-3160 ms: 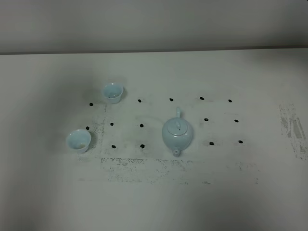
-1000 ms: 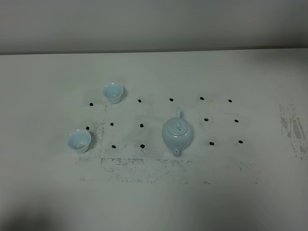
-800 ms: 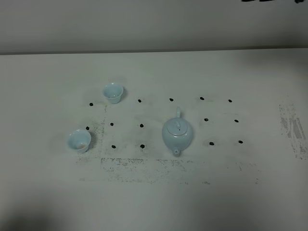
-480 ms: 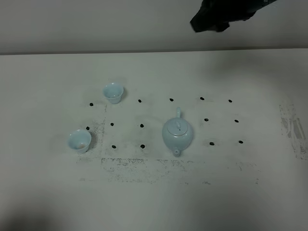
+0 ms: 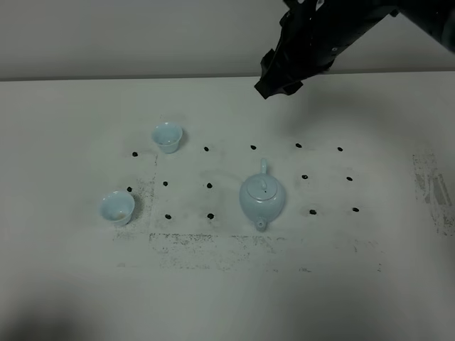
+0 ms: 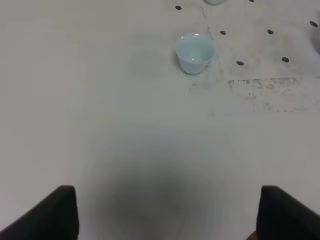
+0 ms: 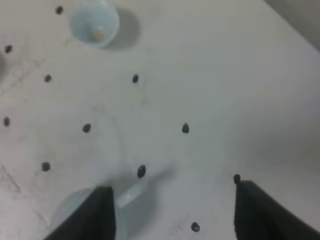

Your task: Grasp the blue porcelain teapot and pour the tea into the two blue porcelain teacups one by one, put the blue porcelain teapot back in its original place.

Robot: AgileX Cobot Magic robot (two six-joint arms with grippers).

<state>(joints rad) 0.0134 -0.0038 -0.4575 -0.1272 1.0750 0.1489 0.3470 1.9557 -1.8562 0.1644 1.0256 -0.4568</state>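
Note:
The blue porcelain teapot (image 5: 262, 197) stands upright at the table's middle, spout toward the front, handle toward the back. One teacup (image 5: 167, 136) stands at the back left, the other (image 5: 116, 207) at the front left. My right gripper (image 5: 274, 80) hangs high, behind and above the teapot. The right wrist view shows it open (image 7: 177, 215), with the teapot's handle (image 7: 131, 193) by one finger (image 7: 95, 215) and the back cup (image 7: 94, 22) beyond. My left gripper (image 6: 170, 220) is open over bare table, well short of the front cup (image 6: 195, 52).
A grid of black dots (image 5: 209, 185) marks the white table (image 5: 370, 284) around the teapot and cups. A worn, speckled patch (image 5: 213, 245) lies in front of them. A wall (image 5: 142, 35) runs behind the table's far edge.
The right arm has come into the high view from the top right and moved down and left toward the teapot. The teapot and cups have not moved.

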